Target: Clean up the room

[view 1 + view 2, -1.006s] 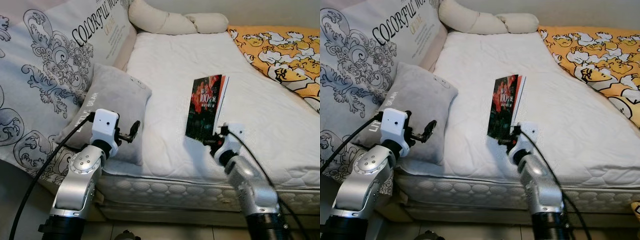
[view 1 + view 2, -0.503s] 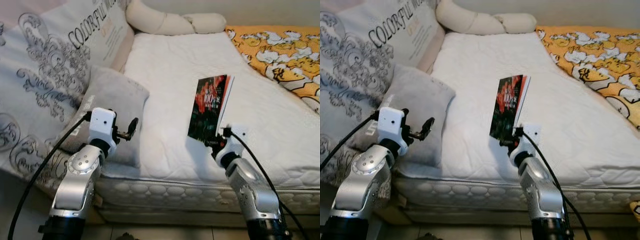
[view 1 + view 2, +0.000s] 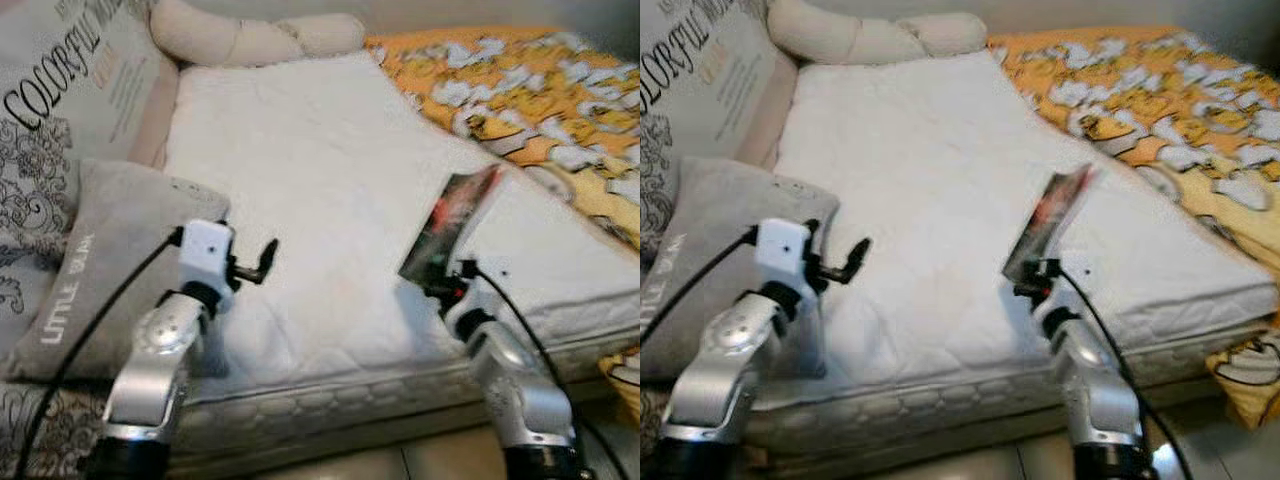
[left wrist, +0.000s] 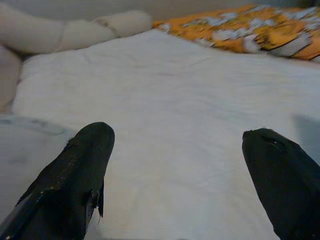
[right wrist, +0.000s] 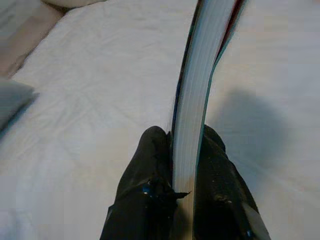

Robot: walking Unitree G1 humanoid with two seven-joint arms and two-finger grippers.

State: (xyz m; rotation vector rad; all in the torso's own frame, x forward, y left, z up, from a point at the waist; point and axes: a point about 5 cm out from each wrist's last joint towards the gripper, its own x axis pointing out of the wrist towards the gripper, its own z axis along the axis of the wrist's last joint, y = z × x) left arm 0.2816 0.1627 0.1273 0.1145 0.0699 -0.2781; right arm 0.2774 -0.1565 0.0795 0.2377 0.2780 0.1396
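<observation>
A thin book [image 3: 452,226] with a dark red and black cover stands upright above the white mattress [image 3: 300,180], held by its lower edge. My right gripper [image 3: 440,284] is shut on it; in the right wrist view the two black fingers [image 5: 150,175] clamp the white page edge of the book [image 5: 202,75]. My left gripper [image 3: 266,259] hovers over the near left part of the mattress, beside the grey cushion [image 3: 90,260]. Its fingers [image 4: 75,170] stand wide apart with nothing between them.
A large patterned pillow [image 3: 70,90] leans at the left. A cream bolster [image 3: 250,38] lies at the bed's head. An orange patterned blanket [image 3: 530,90] covers the far right side. The bed's quilted edge [image 3: 340,400] faces me, with floor below.
The whole picture has swung, so the camera has turned and the bed sits at a new angle. The book stays in my right gripper, now tilted more edge-on. The left gripper stays open.
</observation>
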